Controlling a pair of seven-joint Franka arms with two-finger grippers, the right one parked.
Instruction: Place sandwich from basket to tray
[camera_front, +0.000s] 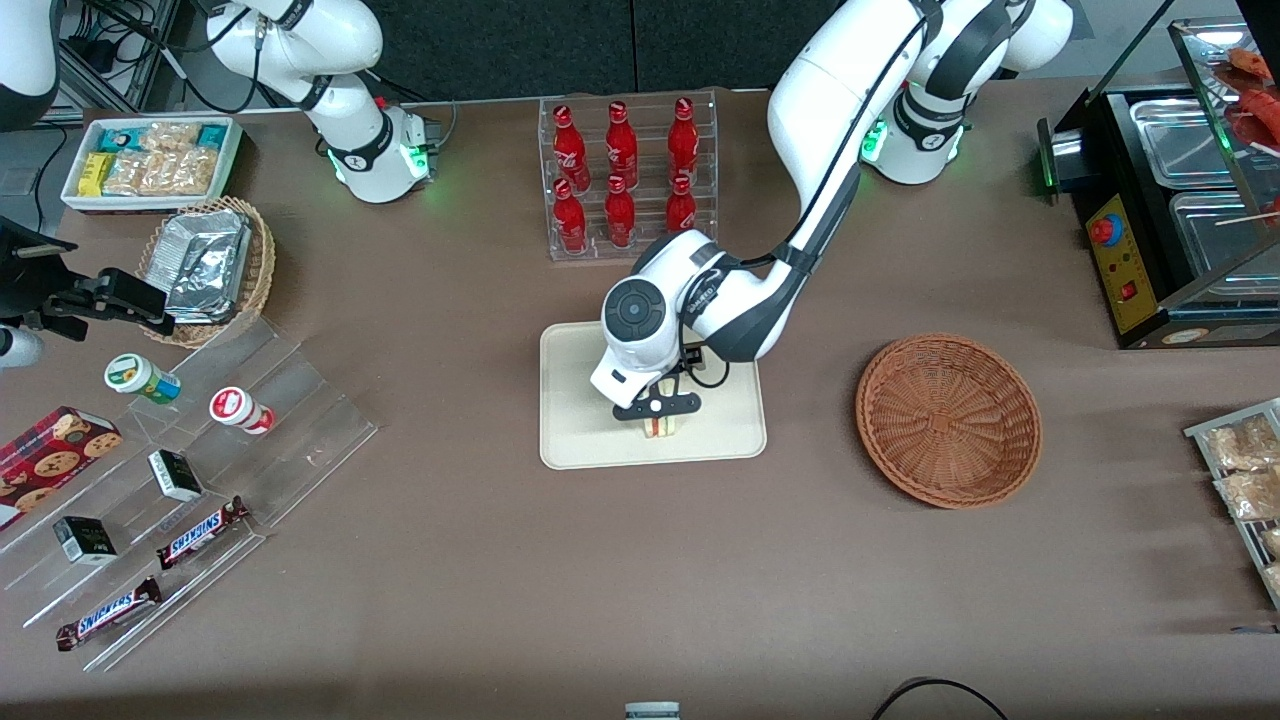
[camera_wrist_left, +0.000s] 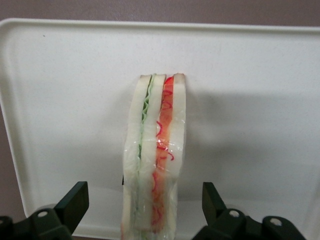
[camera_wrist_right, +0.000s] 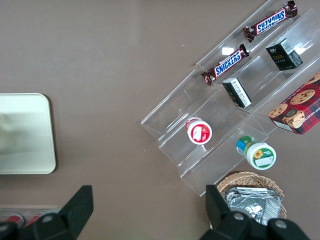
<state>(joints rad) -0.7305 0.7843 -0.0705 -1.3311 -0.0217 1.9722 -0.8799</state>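
The sandwich (camera_front: 660, 427) stands on its edge on the cream tray (camera_front: 580, 420), near the tray's middle. In the left wrist view the sandwich (camera_wrist_left: 155, 160) shows green and red-orange filling between white bread, wrapped in clear film, with the tray (camera_wrist_left: 250, 100) under it. My gripper (camera_front: 657, 412) hangs straight over it. It is open, and there is a gap between each black finger (camera_wrist_left: 75, 200) and the bread. The reddish-brown woven basket (camera_front: 948, 420) sits beside the tray toward the working arm's end of the table, with nothing in it.
A clear rack of red bottles (camera_front: 628, 175) stands just farther from the front camera than the tray. Toward the parked arm's end are a tan wicker basket of foil packets (camera_front: 210, 265), a white snack bin (camera_front: 150, 160) and acrylic steps with snacks (camera_front: 180, 470). A black appliance (camera_front: 1170, 200) stands at the working arm's end.
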